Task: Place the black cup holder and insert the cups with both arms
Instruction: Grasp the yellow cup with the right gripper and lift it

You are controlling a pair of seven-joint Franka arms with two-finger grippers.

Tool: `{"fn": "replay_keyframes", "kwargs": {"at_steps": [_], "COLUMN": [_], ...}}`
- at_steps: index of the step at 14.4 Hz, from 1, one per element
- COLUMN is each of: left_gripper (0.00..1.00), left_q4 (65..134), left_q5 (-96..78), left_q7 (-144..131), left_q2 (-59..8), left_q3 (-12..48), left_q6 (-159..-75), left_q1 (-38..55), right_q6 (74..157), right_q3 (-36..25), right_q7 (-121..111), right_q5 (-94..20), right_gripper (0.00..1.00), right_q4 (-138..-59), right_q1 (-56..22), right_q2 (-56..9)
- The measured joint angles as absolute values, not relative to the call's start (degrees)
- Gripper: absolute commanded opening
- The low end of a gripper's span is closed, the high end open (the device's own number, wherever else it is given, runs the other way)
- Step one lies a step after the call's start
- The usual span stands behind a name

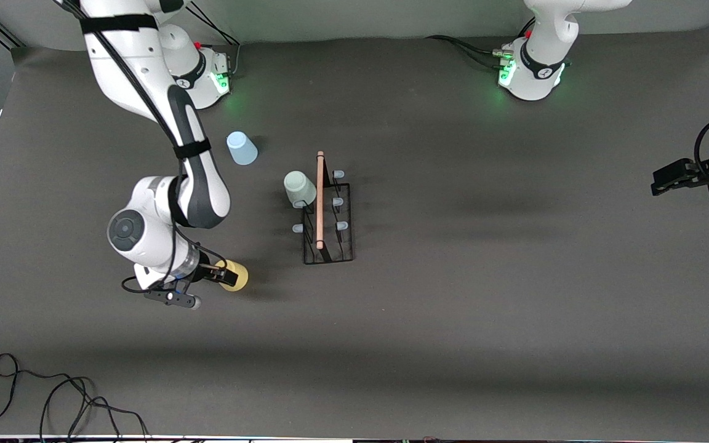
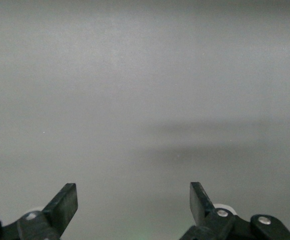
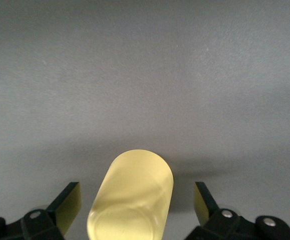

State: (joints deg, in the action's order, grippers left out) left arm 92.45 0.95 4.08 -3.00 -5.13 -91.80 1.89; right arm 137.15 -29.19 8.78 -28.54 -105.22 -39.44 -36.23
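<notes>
Though partly hidden frontally — right claw [image 3: 134,210] astride yellow cup [image 3: 132,200]

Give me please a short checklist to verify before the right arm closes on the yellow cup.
1. Right end effector open: ok.
2. Yellow cup between its fingers, gaps both sides: ok.
3. Cup upside down: cannot tell.
4. Black cup holder upright on table: ok.
5. Free pegs remaining; pale green cup already on one: ok.
6. Left end effector open, waiting at its table end, away from the holder: ok.
</notes>
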Motion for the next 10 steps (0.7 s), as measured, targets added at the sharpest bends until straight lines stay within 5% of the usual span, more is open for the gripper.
{"fn": "replay_keyframes", "kwargs": {"at_steps": [5, 8, 10], "left_gripper": [1.0, 1.0, 1.0], "left_q4": [92.4, 92.4, 92.4], "left_q5": [0.9, 0.9, 0.9], "left_q7": [4.1, 4.1, 4.1], "left_q2": [-2.9, -2.8, -2.7], "left_q3": [-5.1, -5.1, -5.0], "left_q6": [-91.7, -90.5, -90.4], "left_q1": [1.7, 1.7, 1.7], "right_q6": [137.2, 137.1, 136.3], "right_q3": [-28.4, -28.4, -28.4], "right_q7": [8.7, 8.7, 8.0], "right_q5": [-33.5, -33.6, -33.6], "right_gripper": [0.99, 0.56, 0.52], "right_q4": [-103.5, -103.4, -103.3], "right_q1": [-39.6, -39.6, -39.8], "right_q2": [-39.8, -39.9, -39.9]}}
